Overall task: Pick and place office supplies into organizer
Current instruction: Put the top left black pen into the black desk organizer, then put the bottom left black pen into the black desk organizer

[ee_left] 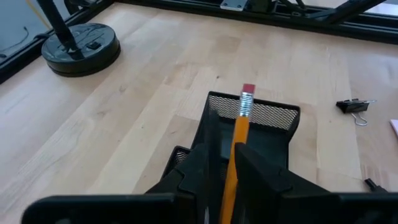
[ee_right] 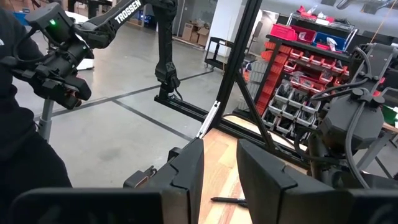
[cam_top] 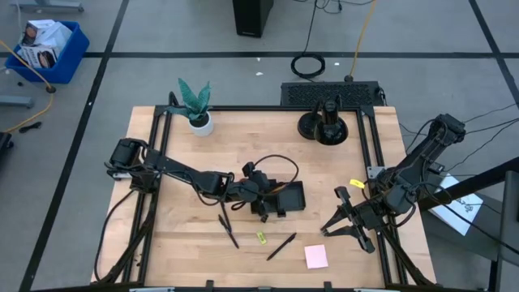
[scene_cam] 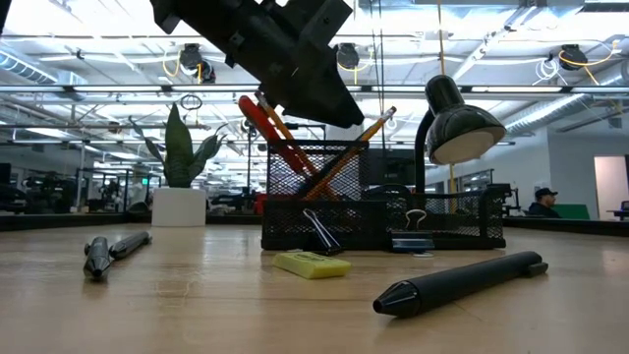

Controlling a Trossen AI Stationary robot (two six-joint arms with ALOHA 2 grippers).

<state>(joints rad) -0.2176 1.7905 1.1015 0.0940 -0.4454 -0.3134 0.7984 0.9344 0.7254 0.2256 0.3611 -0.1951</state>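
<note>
The black mesh organizer (cam_top: pixel 290 199) sits at the table's middle. Red-handled scissors (scene_cam: pixel 267 126) and an orange pencil (scene_cam: pixel 359 146) lean in its tall mesh cup. My left gripper (cam_top: pixel 263 195) hovers at the organizer's left side. In the left wrist view the pencil (ee_left: pixel 237 140) runs between its parted fingers, eraser end (ee_left: pixel 247 91) away from them. My right gripper (cam_top: pixel 350 219) waits open and empty at the table's right edge. On the near table lie three black pens (cam_top: pixel 227 229) (cam_top: pixel 281 246), a yellow-green piece (cam_top: pixel 261 238) and a pink pad (cam_top: pixel 316 256). My left gripper has the pencil's shaft (ee_left: pixel 235 163) between its two fingers, which slant down from the table's left. A dark gap shows beside the shaft, and I cannot tell whether either finger touches it. The pencil leans in the cup, eraser end up.
A plant in a white pot (cam_top: pixel 196 109) stands at the far left and a round black stand (cam_top: pixel 324 126) at the far right. A binder clip (ee_left: pixel 353 106) lies in front of the organizer, and another clip (scene_cam: pixel 319 231) leans at its front.
</note>
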